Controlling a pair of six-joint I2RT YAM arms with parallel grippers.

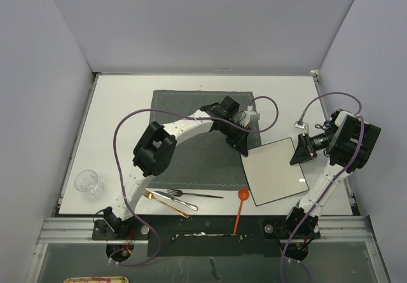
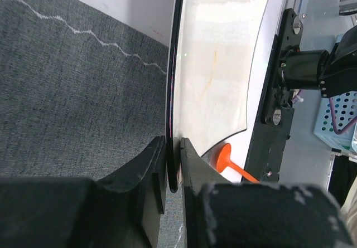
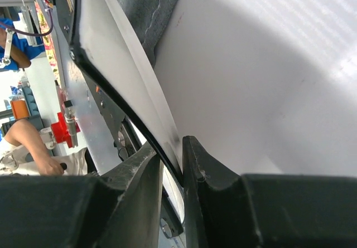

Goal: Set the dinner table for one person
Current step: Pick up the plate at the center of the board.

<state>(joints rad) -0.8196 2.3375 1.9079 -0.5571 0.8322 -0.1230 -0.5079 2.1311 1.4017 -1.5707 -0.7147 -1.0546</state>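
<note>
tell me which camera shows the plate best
The top external view: it shows the whole square plate, gripped at opposite edges by the left gripper and right gripper. Both wrist views show only a close, partial slice near its rim.

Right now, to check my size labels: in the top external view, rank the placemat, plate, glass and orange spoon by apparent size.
1. placemat
2. plate
3. glass and orange spoon: unsure; the spoon is longer, the glass wider.
</note>
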